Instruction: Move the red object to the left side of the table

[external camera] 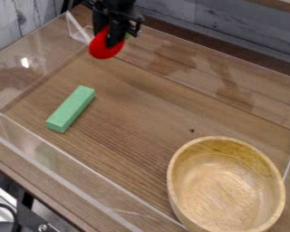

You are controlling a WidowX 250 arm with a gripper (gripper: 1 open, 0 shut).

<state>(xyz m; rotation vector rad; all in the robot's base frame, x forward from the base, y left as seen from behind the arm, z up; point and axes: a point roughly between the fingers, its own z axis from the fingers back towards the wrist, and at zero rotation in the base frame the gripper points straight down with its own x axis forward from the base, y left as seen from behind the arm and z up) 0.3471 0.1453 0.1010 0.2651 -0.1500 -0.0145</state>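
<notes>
The red object (pixel 102 45), a small rounded bright red toy, hangs just above the table (pixel 172 100) left of centre near the top of the camera view. My black gripper (pixel 109 36) comes down from the top edge and is shut on the toy's upper part. The fingers hide the toy's top, so no green end shows. Below and in front of it lies bare wood-grain tabletop.
A flat green block (pixel 70 108) lies on the left side, nearer the front. A large wooden bowl (pixel 227 187) sits at the front right corner. Low clear acrylic walls (pixel 26 68) edge the tabletop, with a clear bracket (pixel 81 32) just left of the gripper.
</notes>
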